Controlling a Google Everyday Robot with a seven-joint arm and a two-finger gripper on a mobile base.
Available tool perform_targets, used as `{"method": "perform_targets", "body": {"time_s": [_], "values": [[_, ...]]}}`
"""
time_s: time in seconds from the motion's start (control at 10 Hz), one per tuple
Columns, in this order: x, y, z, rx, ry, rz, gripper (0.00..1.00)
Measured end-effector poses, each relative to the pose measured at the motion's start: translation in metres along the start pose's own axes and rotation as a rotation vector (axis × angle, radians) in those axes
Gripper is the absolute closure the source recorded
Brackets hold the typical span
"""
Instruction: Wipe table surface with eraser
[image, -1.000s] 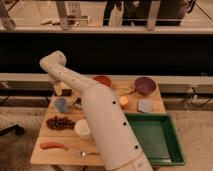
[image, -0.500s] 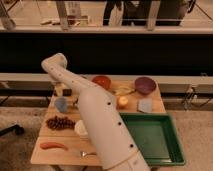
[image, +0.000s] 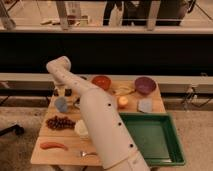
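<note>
The light tan wooden table surface (image: 107, 95) carries several items. My white arm rises from the bottom of the view and bends at an elbow above the table's far left corner. From there the gripper (image: 62, 91) hangs down to the tabletop at the far left edge. A small dark shape (image: 56, 93) right beside the gripper looks like the black eraser. I cannot tell if the gripper holds it.
A red bowl (image: 101, 81), banana (image: 123, 90), purple bowl (image: 145, 85), orange (image: 122, 102) and blue-grey sponge (image: 145, 105) are at the back. A green tray (image: 172, 142) sits front right. A blue-grey object (image: 61, 104), grapes (image: 60, 122), white cup (image: 80, 128), sausage (image: 53, 145) and fork (image: 87, 153) lie at the left.
The arm's elbow has drifted slightly to the right over the far left corner. The items on the table have not moved.
</note>
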Motion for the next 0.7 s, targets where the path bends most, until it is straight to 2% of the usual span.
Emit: {"method": "perform_targets", "body": {"time_s": [0.5,0.7], "values": [[0.028,0.010,0.012,-0.023,-0.029,0.074,0.20],[0.028,0.012,0.017,-0.035,-0.043,0.079,0.20]]}}
